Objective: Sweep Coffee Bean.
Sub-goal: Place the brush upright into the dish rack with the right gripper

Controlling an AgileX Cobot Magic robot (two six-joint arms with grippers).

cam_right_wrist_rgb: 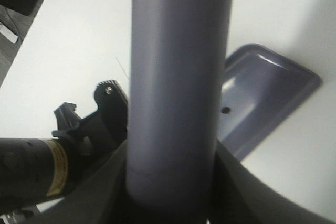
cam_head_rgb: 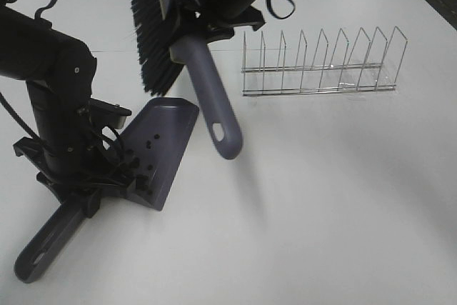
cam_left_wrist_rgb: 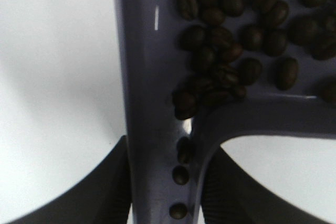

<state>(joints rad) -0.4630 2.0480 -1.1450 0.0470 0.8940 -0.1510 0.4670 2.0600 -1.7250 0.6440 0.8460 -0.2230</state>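
The purple dustpan (cam_head_rgb: pixel 163 141) lies on the white table at the left, its handle (cam_head_rgb: pixel 44 244) pointing to the front left. My left gripper (cam_head_rgb: pixel 107 176) is shut on the dustpan's neck; the left wrist view shows its fingers (cam_left_wrist_rgb: pixel 107 190) on either side of the neck (cam_left_wrist_rgb: pixel 155 145). Coffee beans (cam_left_wrist_rgb: pixel 231 51) lie heaped in the pan near the neck; a few show in the high view (cam_head_rgb: pixel 146 151). My right gripper (cam_head_rgb: pixel 203 16) is shut on the purple brush handle (cam_head_rgb: pixel 211 94) and holds the brush above the pan, black bristles (cam_head_rgb: pixel 146 26) at the far side. The handle runs down the middle of the right wrist view (cam_right_wrist_rgb: pixel 178 87).
A wire dish rack (cam_head_rgb: pixel 321 62) stands on the table at the back right. The left arm's black body (cam_head_rgb: pixel 53 98) stands over the dustpan's left side. Cables hang by the right arm at the top.
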